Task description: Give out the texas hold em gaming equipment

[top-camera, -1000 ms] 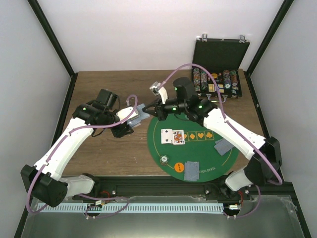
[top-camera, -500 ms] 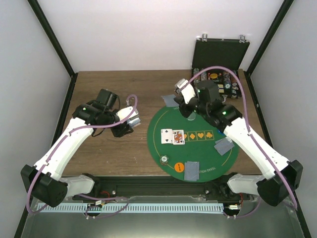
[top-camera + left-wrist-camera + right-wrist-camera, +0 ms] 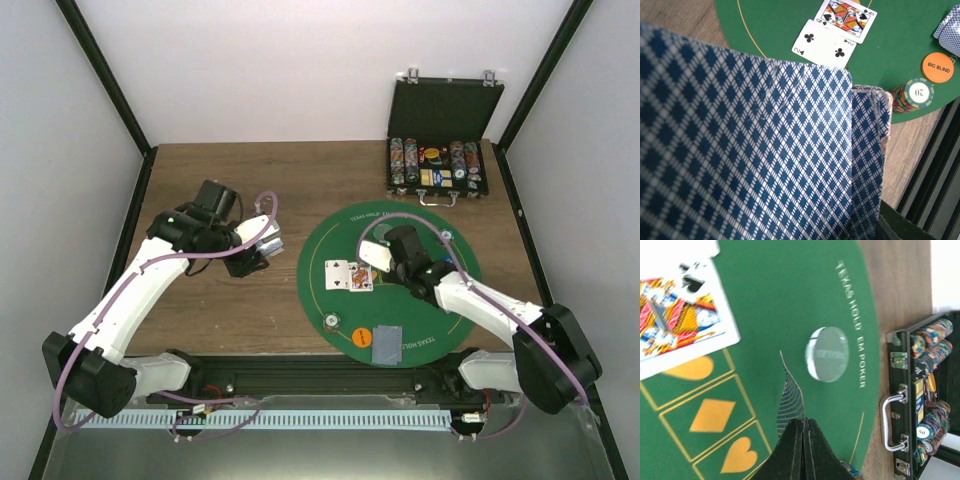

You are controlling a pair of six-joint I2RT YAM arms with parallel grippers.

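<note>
Card (image 3: pixel 789 401) first: one thin, bowed card with a blue lattice back. It shows nearly edge-on, pinched at its lower edge by the right pincer (image 3: pixel 801 424), whose black fingers are clenched tight on it. It hangs low over the green mat (image 3: pixel 790 300); whether it touches the felt I cannot tell. The printed heart box (image 3: pixel 712 415) lies just beside the fingers, on the left in the wrist view. The row of boxes runs on up to the queen (image 3: pixel 675 325), which lies face up, overlapping a two of clubs (image 3: pixel 821 46). That makes a short sideways carry, I judge, with a turn to lay the card flat. The right arm is far the nearer. The left pincer (image 3: pixel 262 243) sits off the mat over bare wood, grasping the deck (image 3: pixel 755 150) (its glossy backs fill that camera). Outward, a ridged chip stack (image 3: pixel 912 94) stands at the mat's near edge with a flat orange disc (image 3: pixel 937 67) beside it. A clear round puck (image 3: pixel 826 354) lies by the white lettering, and the black case (image 3: pixel 920 400) sits beyond.
</note>
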